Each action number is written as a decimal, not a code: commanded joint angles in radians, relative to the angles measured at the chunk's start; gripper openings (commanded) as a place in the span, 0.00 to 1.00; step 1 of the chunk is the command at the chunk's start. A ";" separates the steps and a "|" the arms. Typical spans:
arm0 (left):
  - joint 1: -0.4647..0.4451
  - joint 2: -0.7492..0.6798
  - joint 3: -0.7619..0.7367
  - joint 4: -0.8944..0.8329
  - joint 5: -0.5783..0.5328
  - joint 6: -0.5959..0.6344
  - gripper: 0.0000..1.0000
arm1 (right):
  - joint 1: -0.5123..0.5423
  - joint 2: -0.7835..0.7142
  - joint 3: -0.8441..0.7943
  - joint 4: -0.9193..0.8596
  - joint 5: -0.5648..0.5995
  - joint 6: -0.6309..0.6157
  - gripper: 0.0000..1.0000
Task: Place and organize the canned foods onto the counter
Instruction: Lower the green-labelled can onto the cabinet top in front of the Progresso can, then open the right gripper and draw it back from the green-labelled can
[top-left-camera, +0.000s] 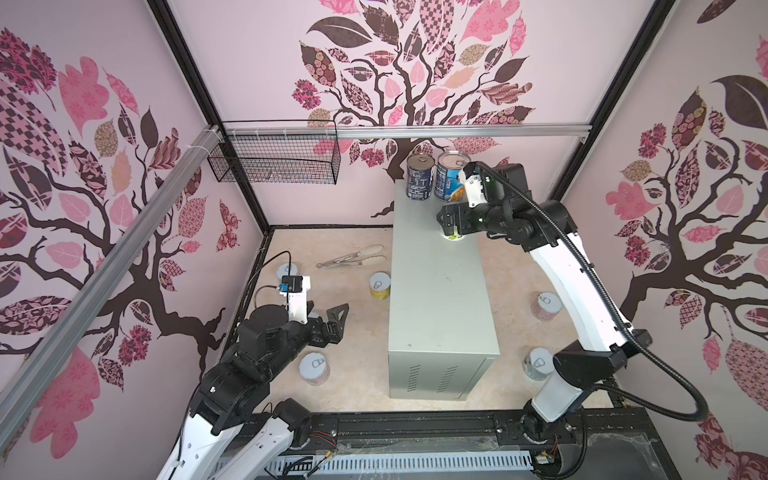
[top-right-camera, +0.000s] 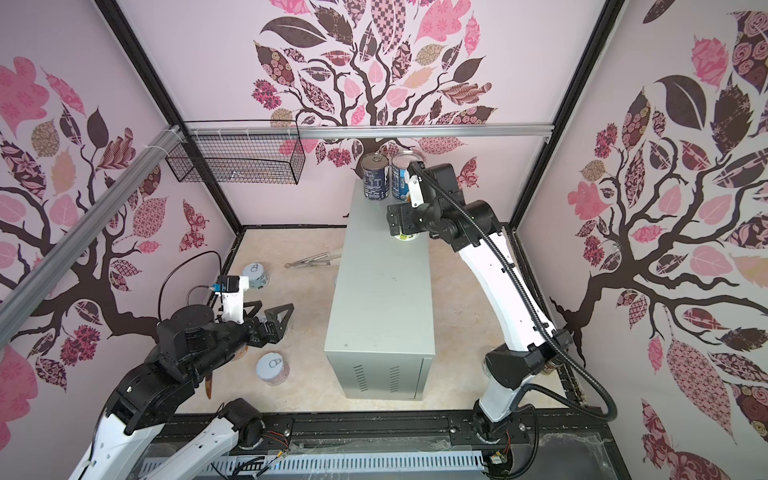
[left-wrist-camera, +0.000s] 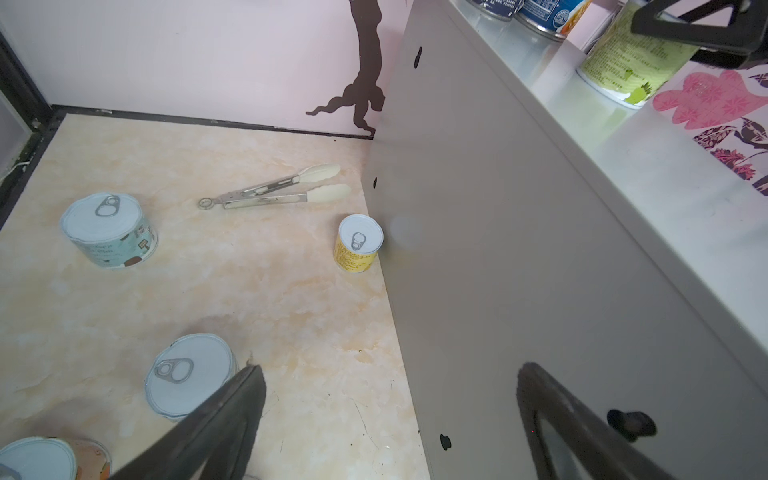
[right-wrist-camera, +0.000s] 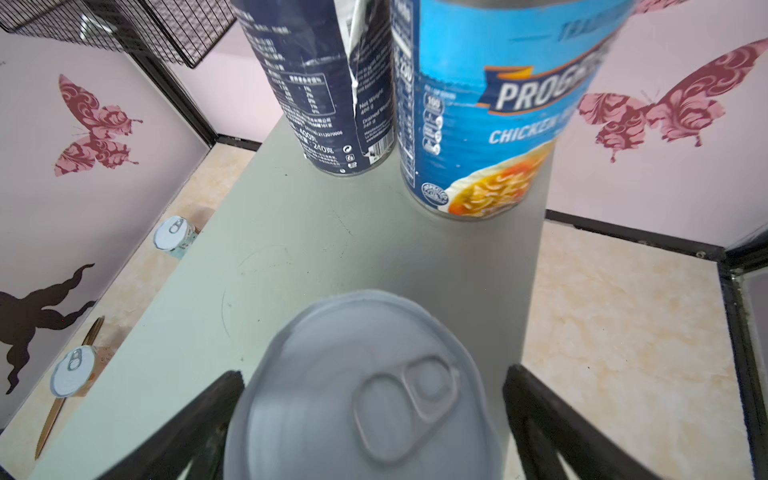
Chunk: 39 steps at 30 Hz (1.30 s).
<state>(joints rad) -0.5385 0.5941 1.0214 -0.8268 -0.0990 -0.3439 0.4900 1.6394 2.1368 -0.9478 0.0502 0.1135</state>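
The counter stands mid-floor with a navy tall can and a blue tall can at its far end. Just in front of them a short green-labelled can rests on the counter top. My right gripper is open, its fingers on either side of that can's lid, and the right-hand finger stands clear of it. My left gripper hangs open and empty high over the floor, beside the counter's side wall. Several short cans stand on the floor, including a yellow can.
Left of the counter, a teal can, a pale-lidded can and an orange-labelled can stand on the floor. Metal tongs lie near the yellow one. Three cans stand right of the counter. A wire basket hangs on the back wall.
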 joint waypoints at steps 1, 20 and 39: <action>-0.001 0.005 0.059 -0.007 -0.016 0.025 0.98 | 0.008 -0.155 -0.063 0.130 0.019 0.012 1.00; -0.001 0.053 -0.009 0.077 0.020 -0.015 0.98 | 0.007 -0.543 -0.758 0.451 -0.044 0.183 0.62; 0.000 0.079 -0.065 0.136 0.020 -0.009 0.98 | 0.007 -0.441 -0.801 0.603 -0.022 0.186 0.81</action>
<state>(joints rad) -0.5385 0.6731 0.9855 -0.7261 -0.0849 -0.3618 0.4908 1.1683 1.3205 -0.3775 0.0086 0.2993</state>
